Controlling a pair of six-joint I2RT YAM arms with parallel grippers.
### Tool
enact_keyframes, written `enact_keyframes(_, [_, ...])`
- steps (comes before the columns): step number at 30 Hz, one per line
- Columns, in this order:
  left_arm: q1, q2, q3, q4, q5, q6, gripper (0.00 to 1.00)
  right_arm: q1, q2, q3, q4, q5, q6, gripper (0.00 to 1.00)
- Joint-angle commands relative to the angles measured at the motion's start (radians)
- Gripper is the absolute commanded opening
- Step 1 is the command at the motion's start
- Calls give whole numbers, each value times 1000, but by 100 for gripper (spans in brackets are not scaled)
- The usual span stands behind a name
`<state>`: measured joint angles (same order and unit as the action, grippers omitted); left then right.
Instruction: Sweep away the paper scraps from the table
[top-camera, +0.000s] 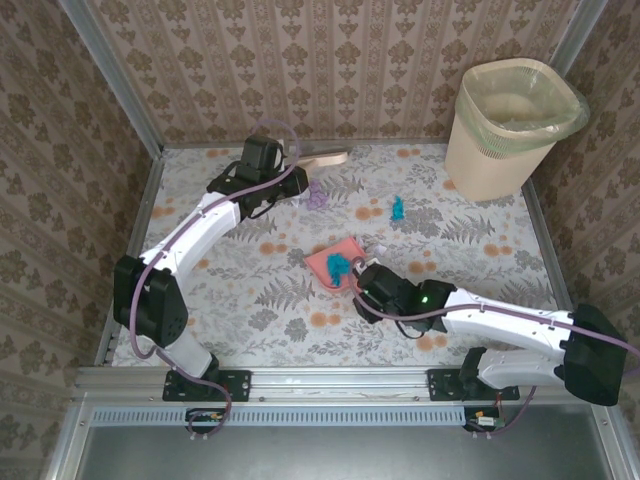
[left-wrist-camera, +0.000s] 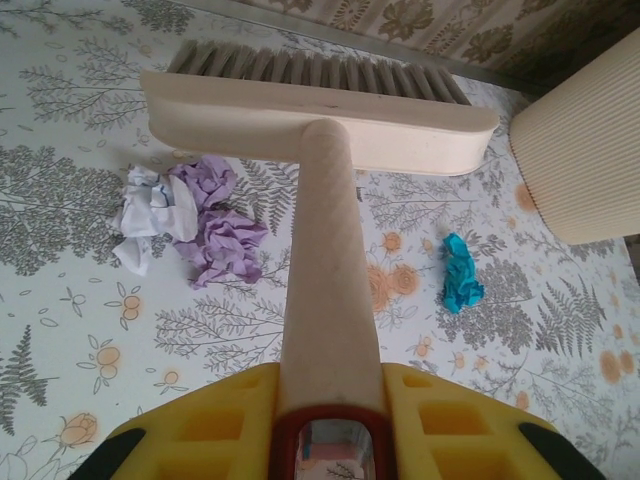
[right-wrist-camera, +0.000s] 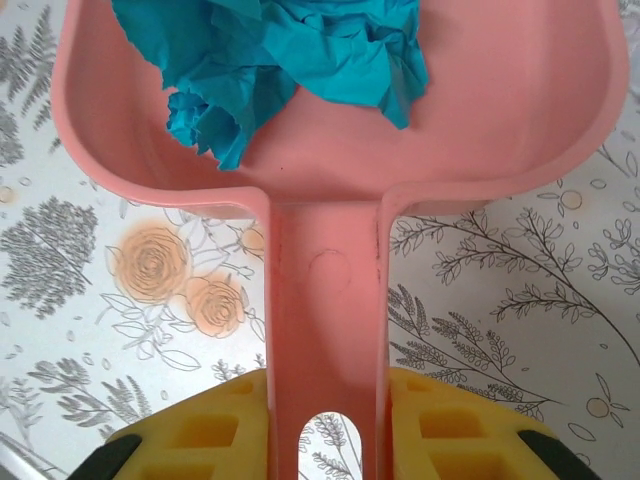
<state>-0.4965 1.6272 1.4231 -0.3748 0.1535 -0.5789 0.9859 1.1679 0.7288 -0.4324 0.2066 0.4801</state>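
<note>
My left gripper (left-wrist-camera: 330, 410) is shut on the handle of a cream brush (left-wrist-camera: 300, 120), whose head hovers near the table's far edge (top-camera: 325, 157). Just in front of the bristles lie a purple paper scrap (left-wrist-camera: 220, 235) and a white one (left-wrist-camera: 150, 210), touching each other. A teal scrap (left-wrist-camera: 460, 275) lies apart to the right (top-camera: 398, 209). My right gripper (right-wrist-camera: 325, 420) is shut on the handle of a pink dustpan (right-wrist-camera: 500, 110) held above the middle of the table (top-camera: 320, 260). A crumpled teal wad (right-wrist-camera: 290, 50) sits inside the pan.
A cream waste bin (top-camera: 510, 125) with a liner stands at the far right corner of the table (top-camera: 480, 270). Metal rails edge the table, and patterned walls close in the left, back and right sides.
</note>
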Motion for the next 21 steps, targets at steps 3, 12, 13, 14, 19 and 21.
enact_keyframes(3, [15,-16,38,1,26,31,0,0,-43,102,-98,13,45,0])
enact_keyframes(12, [35,-58,0,0,-6,25,0,-64,-20,292,-285,25,81,0])
enact_keyframes(13, [36,-59,-1,-2,-6,24,0,-80,-16,317,-300,19,82,0])
enact_keyframes(14, [50,-62,-4,-3,-6,24,0,-94,-12,339,-315,15,82,0])
enact_keyframes(19, [77,-73,-16,-8,-12,24,0,-246,10,470,-389,-35,81,0])
enact_keyframes(21, [80,-80,-21,-8,-14,24,0,-316,14,516,-400,-62,80,0])
